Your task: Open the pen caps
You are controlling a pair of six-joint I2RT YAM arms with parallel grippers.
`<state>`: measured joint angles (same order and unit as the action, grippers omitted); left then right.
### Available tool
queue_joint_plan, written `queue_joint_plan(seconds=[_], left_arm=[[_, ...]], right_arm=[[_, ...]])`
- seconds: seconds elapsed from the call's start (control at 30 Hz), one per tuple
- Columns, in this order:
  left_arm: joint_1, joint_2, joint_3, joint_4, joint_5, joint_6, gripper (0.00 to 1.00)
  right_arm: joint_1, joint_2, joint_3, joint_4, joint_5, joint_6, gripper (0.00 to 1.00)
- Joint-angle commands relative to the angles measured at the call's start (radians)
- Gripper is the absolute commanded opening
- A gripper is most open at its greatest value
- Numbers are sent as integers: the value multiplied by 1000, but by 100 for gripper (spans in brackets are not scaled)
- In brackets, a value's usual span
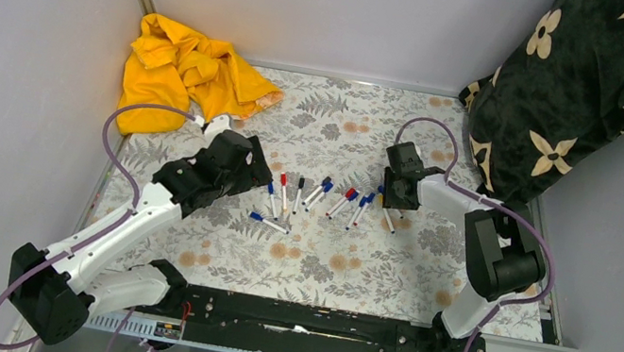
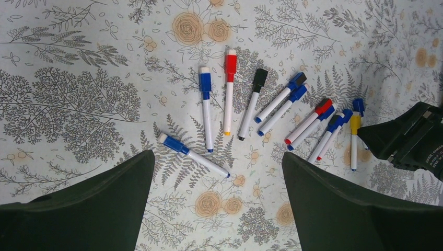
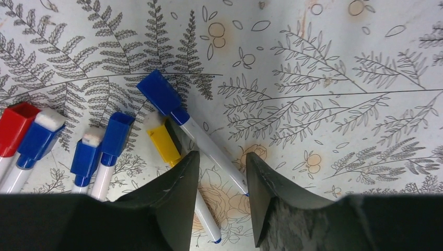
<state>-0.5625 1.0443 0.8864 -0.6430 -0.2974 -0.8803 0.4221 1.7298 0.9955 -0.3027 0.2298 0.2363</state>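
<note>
About ten white-barrelled pens (image 1: 323,199) lie in a loose row mid-table, each with its cap on. In the left wrist view the caps are mostly blue (image 2: 205,82), some red (image 2: 230,65), one black (image 2: 259,80) and one yellow (image 2: 355,124). One blue-capped pen (image 2: 193,155) lies apart, nearest my left gripper (image 2: 217,154), which hovers wide open and empty (image 1: 248,165). My right gripper (image 3: 223,154) is low at the row's right end (image 1: 395,200). It is open, its fingers straddling the barrel of a blue-capped pen (image 3: 159,93), with the yellow-capped pen (image 3: 163,142) beside its left finger.
A crumpled yellow cloth (image 1: 191,75) lies at the back left. A dark flower-patterned cushion (image 1: 591,89) leans at the back right. The table carries a floral-print cover (image 1: 322,264). A black rail (image 1: 340,329) runs along the near edge between the arm bases.
</note>
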Motion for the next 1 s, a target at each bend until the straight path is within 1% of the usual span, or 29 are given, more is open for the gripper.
queue_joint_plan(seconds=[0.0,0.07,0.3,0.47,0.6,0.7,0.87,0.97], left_arm=[[-6,10,34,40,-34,-1,99],[-5,12,31,46,-29,-2,99],[-4,24,26,59,-14,-7,98],[-1,31,18,77,15,-9,99],[4,55,18,100,70,-15,99],[5,95,36,128,119,-27,99],[8,167,53,228,239,-53,99],[7,219,56,323,329,-80,98]], right_arm=[[-6,17,37,-11,-37,-14,42],[-6,25,35,-18,-47,-14,38],[-6,30,28,-48,-63,-14,12],[-5,-1,26,-73,-42,-6,4],[-5,-78,43,-102,-42,-13,3],[0,-145,66,-130,-74,-31,3],[17,-227,109,-213,-176,-50,3],[41,-263,114,-248,-251,-46,3]])
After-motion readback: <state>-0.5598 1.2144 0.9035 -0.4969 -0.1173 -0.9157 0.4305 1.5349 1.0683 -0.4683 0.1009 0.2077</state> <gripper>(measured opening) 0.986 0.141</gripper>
